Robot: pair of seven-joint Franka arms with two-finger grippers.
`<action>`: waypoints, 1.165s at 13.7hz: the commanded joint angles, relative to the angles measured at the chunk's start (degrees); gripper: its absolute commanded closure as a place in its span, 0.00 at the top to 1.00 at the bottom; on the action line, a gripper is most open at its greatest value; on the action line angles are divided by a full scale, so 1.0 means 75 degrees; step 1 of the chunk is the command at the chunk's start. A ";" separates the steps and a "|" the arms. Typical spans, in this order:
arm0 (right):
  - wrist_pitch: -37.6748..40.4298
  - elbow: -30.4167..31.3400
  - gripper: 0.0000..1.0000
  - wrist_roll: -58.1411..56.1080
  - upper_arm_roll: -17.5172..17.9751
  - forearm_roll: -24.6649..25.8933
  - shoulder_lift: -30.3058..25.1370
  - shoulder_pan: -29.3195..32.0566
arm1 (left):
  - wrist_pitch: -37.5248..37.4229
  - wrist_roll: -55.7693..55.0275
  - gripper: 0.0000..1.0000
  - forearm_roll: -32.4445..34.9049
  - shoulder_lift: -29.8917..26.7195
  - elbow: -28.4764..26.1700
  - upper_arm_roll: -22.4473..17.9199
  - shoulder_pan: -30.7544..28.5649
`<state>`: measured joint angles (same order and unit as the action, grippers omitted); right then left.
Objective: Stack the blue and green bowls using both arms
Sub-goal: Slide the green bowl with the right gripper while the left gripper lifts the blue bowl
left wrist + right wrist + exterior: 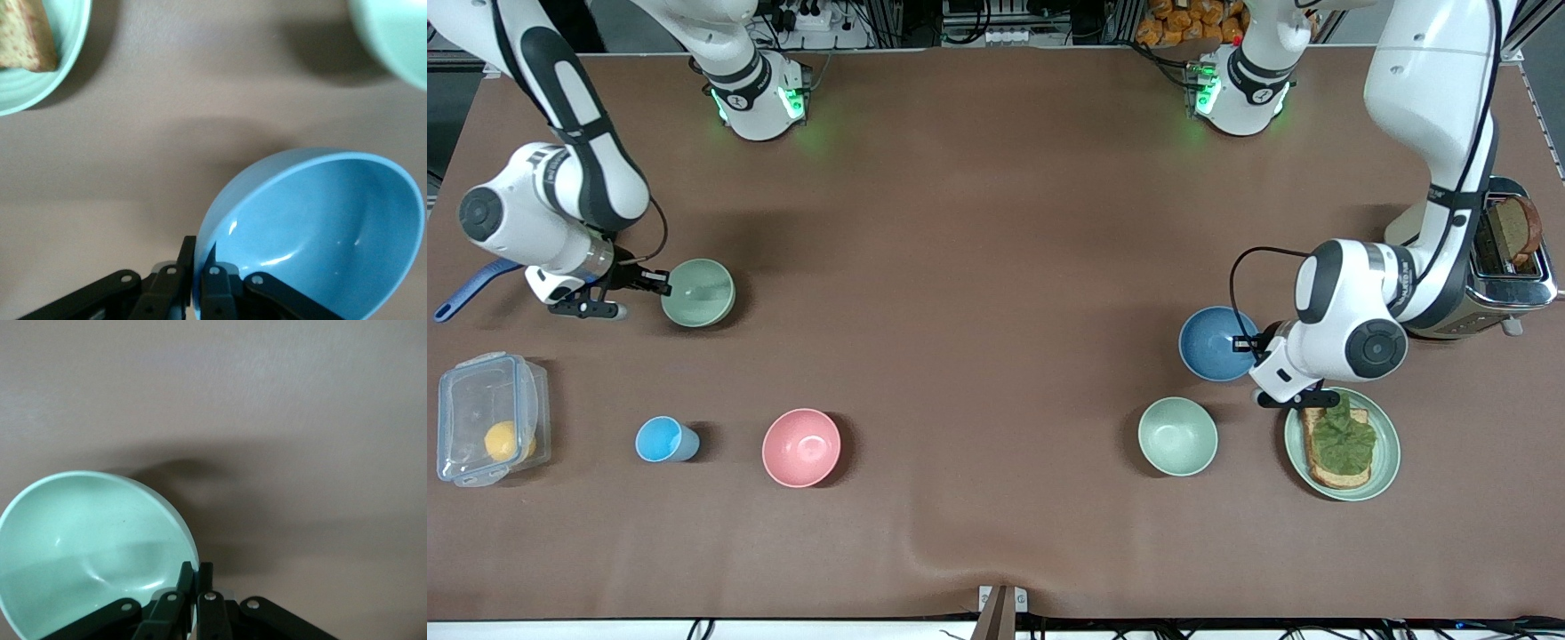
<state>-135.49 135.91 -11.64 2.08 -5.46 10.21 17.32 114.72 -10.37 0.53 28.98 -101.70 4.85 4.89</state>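
The sage-green bowl is near the right arm's end of the table. My right gripper is shut on its rim, one finger inside and one outside, as the right wrist view shows with the bowl and gripper. The blue bowl is near the left arm's end. My left gripper is shut on its rim in the same way; in the left wrist view the bowl looks tilted in the gripper. I cannot tell whether either bowl is off the table.
A paler mint bowl and a plate with toast and lettuce lie nearer the camera than the blue bowl. A toaster stands beside the left arm. A pink bowl, light-blue cup and lidded box sit nearer the camera than the green bowl.
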 commanded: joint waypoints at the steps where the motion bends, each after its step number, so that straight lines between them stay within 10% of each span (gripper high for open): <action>1: 0.1397 -0.0799 0.00 0.0123 0.0110 -0.0455 -0.0143 0.0093 | -0.0144 -0.0712 0.00 -0.0234 -0.0465 -0.0057 0.0453 -0.0065; 8: 0.2420 -0.1152 0.00 0.2462 0.0403 -0.0736 -0.0821 -0.0936 | -0.0226 -0.1603 0.00 -0.1571 -0.1017 -0.0045 0.1226 -0.0066; 16: 0.1285 -0.1410 0.00 0.7372 0.0403 -0.1241 -0.0835 -0.4158 | -0.0238 -0.1980 0.00 -0.1875 -0.1192 -0.0045 0.1556 -0.0124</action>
<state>-124.50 126.45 39.08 5.69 -13.59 3.24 -11.65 113.69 -24.77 -11.77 21.69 -101.37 16.04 4.68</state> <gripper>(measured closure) 0.956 0.934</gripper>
